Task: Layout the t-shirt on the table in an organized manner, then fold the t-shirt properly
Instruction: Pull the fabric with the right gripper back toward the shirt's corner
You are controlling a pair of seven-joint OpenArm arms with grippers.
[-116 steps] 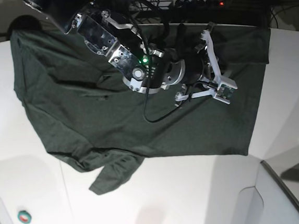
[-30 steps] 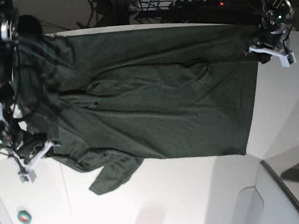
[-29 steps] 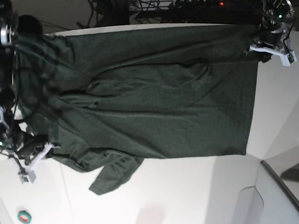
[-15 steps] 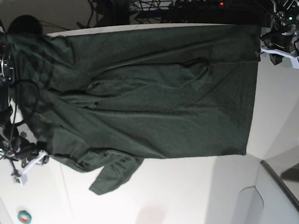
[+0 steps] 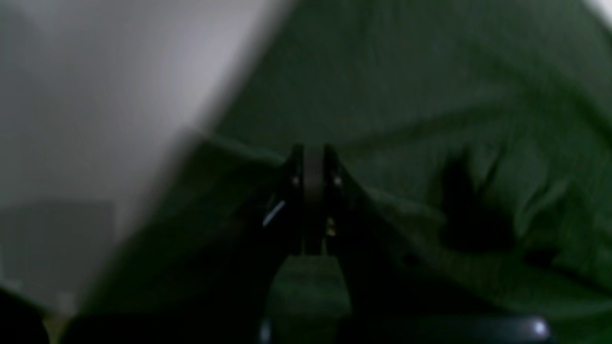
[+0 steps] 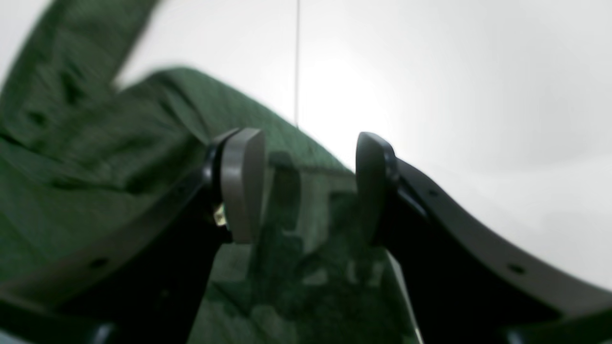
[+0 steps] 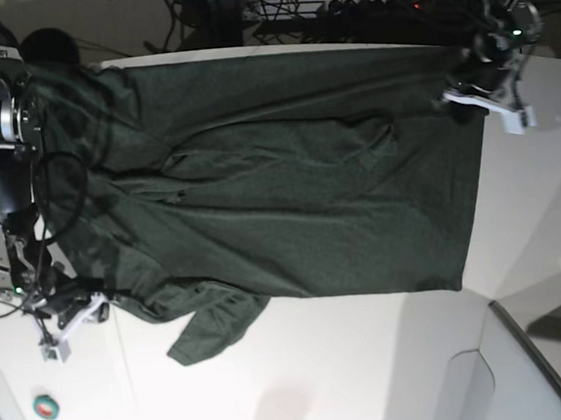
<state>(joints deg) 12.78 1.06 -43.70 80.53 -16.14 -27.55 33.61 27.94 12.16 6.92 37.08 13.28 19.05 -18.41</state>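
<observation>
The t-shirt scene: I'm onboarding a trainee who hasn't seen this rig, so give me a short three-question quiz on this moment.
1. True or false: the right gripper is shut.
2. Multiple choice: what colour is the t-shirt? A) white B) dark green C) red
3. Fill in: in the base view, the left gripper is at the shirt's upper ____ corner.

Key: 1 false, its jaws stand apart over the shirt's edge on the table. 2 B. 3 right.
</observation>
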